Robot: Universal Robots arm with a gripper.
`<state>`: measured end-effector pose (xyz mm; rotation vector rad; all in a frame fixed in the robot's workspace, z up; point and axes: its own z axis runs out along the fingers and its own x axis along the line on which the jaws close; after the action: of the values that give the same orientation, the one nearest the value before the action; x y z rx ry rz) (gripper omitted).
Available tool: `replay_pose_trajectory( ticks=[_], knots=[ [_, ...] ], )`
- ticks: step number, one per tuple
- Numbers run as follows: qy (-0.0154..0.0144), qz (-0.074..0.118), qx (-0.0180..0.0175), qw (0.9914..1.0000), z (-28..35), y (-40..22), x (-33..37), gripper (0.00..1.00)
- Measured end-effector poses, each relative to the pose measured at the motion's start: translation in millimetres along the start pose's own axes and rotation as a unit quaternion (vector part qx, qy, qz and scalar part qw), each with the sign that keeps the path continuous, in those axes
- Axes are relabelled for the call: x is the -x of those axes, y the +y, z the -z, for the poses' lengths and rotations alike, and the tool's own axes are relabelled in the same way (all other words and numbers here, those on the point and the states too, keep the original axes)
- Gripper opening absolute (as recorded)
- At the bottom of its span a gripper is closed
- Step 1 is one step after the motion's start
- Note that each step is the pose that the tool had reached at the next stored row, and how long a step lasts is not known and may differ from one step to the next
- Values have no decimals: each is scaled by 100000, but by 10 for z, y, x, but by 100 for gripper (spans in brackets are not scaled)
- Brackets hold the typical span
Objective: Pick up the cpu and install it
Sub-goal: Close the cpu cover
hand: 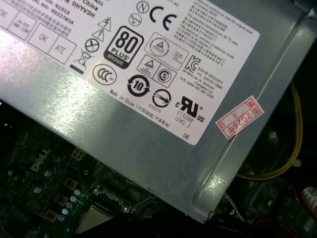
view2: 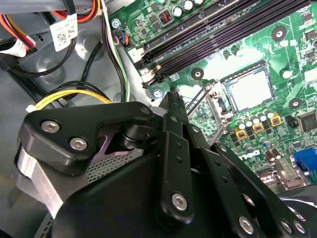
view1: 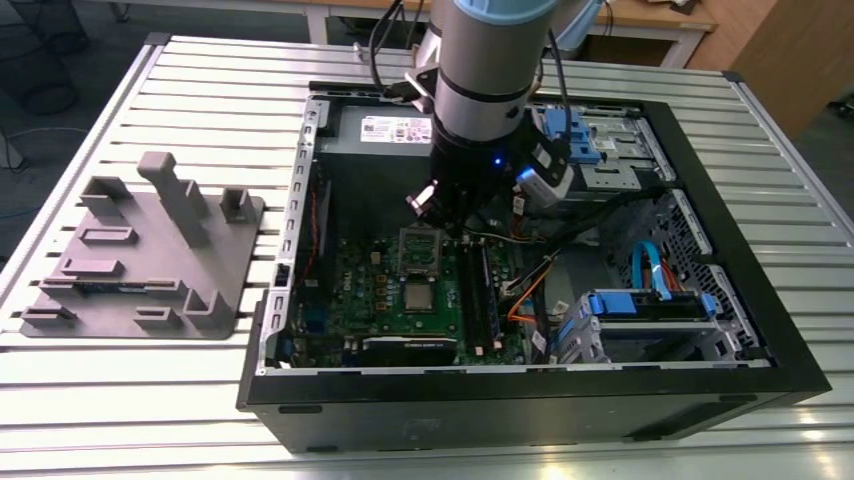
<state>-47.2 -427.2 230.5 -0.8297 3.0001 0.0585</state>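
The cpu (view1: 419,296) is a small silver square lying flat on the green motherboard (view1: 360,290) inside the open computer case. In the exterior view it sits just below a metal frame with a dark centre (view1: 422,250). In the second wrist view the cpu (view2: 249,89) lies inside a square surround, with a thin metal lever raised beside it. One corner of the cpu (hand: 94,221) appears in the first wrist view. My gripper (view1: 451,222) hangs above the metal frame, its black fingers (view2: 171,106) closed together with nothing between them, apart from the cpu.
A grey power supply with a white label (hand: 148,99) lies close beside the gripper at the case's far wall. Black memory slots (view2: 223,34), loose cables (view2: 74,96) and blue drive cages (view1: 641,305) crowd the case. On the exterior view's left, a grey fixture (view1: 147,250) stands on the slatted table.
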Motion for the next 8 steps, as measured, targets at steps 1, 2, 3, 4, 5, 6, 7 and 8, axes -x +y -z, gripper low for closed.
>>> replay_pose_trajectory(
  ticks=[1, 2, 3, 4, 5, 6, 7, 8],
  knots=[
    [3, 11, -4, 100000, 1, -2, -1, 11],
    [4, 22, -3, 100000, 1, -2, -1, 11],
    [2, 40, 2, 100000, 1, -3, -1, 11],
    [4, 51, 2, 100000, 1, -3, -2, 11],
    [5, 52, 2, 100000, 1, -3, -2, 11],
    [9, 59, 0, 100000, 2, -4, -3, 11],
    [5, 63, -3, 100000, 4, -5, -3, 11],
    [-7, 67, 5, 100000, 4, -5, -3, 11]
  ],
)
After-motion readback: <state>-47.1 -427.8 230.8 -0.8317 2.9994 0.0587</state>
